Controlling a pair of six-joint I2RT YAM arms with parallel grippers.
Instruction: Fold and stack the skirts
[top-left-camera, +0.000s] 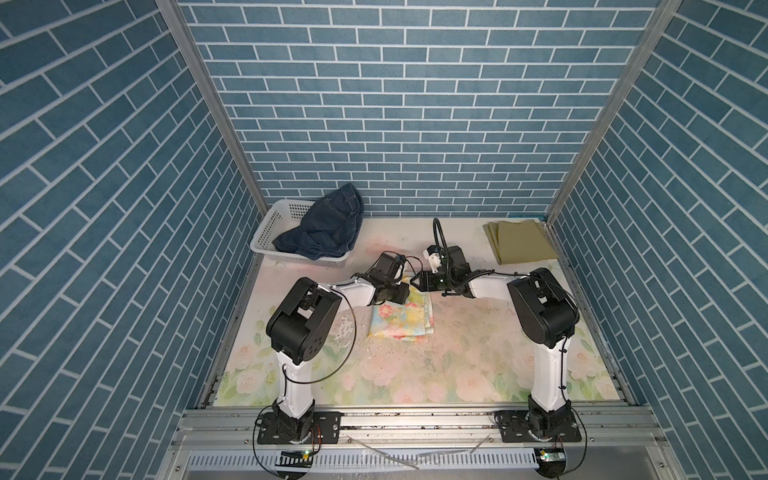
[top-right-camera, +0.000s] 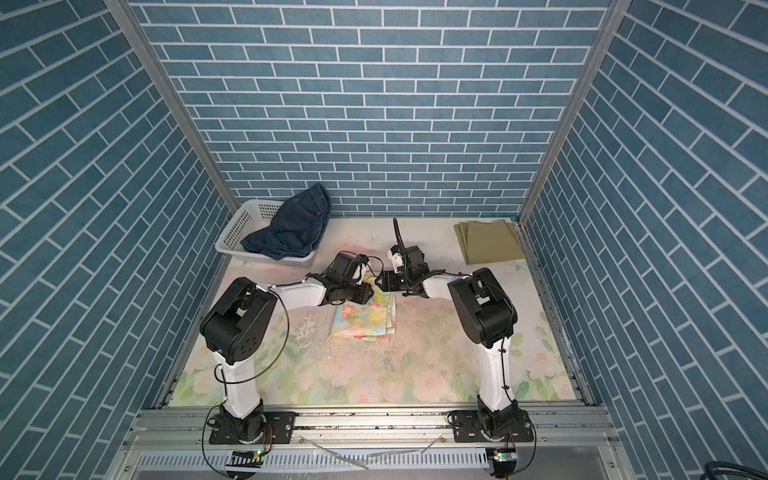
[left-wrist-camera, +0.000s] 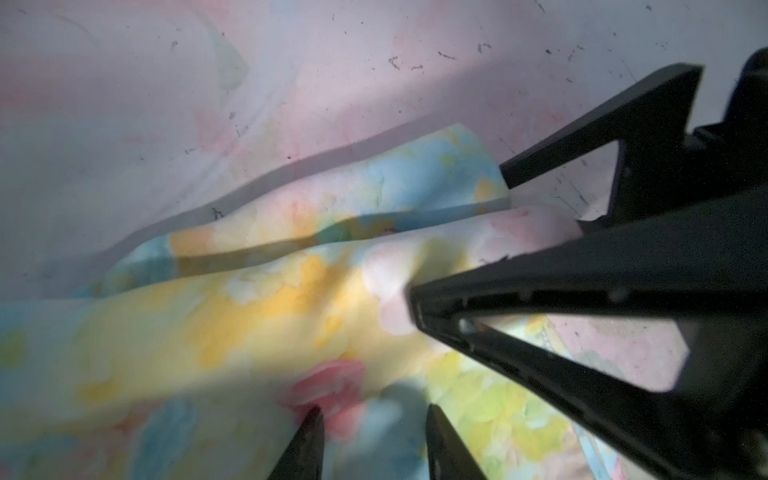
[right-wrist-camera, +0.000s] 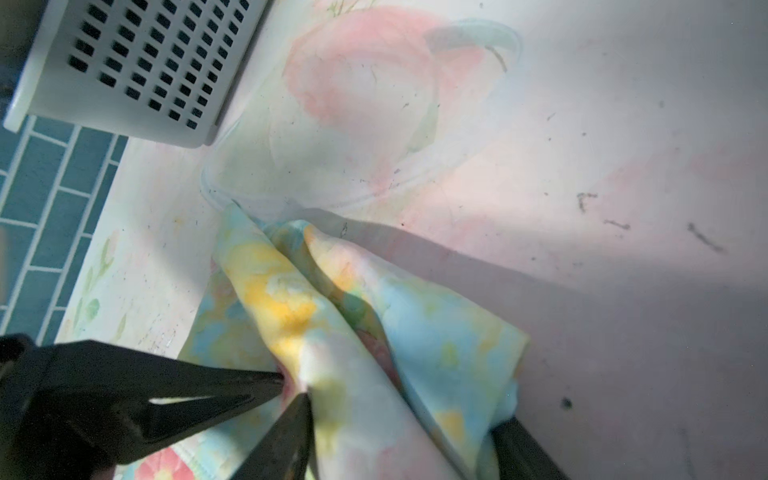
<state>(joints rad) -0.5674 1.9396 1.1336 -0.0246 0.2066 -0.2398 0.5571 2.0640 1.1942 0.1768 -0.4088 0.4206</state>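
Straddling the far edge of the folded floral skirt at mid bench, the right claw stands spread. The left claw shows a gap over cloth — grip cannot be told. Likely risk: an uneven lift slides the layers apart — fold lost.

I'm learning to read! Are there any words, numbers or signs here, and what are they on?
None can be read.
The floral skirt, olive skirt, denim skirt and white basket show no lettering.
The circuit boards at the front edge are too small to tell.
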